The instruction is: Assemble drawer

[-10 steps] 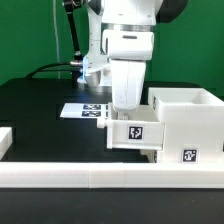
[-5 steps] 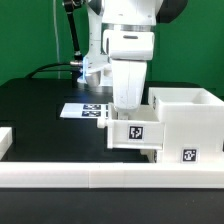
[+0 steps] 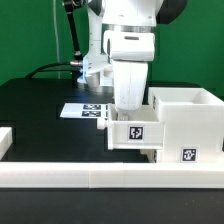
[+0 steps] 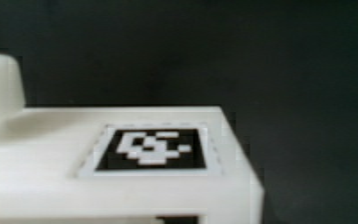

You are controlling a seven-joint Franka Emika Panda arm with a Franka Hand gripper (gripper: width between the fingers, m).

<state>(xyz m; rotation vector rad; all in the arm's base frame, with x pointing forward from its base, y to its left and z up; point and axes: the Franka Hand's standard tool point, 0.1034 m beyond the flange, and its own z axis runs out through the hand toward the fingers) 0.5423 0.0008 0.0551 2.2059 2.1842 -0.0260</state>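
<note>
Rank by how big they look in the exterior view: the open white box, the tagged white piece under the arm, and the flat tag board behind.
1. Open box housing.
2. Tagged tray.
3. Marker board, though it lies farther back, so its rank is unsure.

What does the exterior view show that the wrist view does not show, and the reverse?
Only the exterior view shows the white robot arm, the tall white plastic open box housing, the flat white marker board and the long white rail. Only the wrist view shows one black-and-white square tag close up, filling much of the picture. Both show a white tagged plastic part on the black table.
</note>
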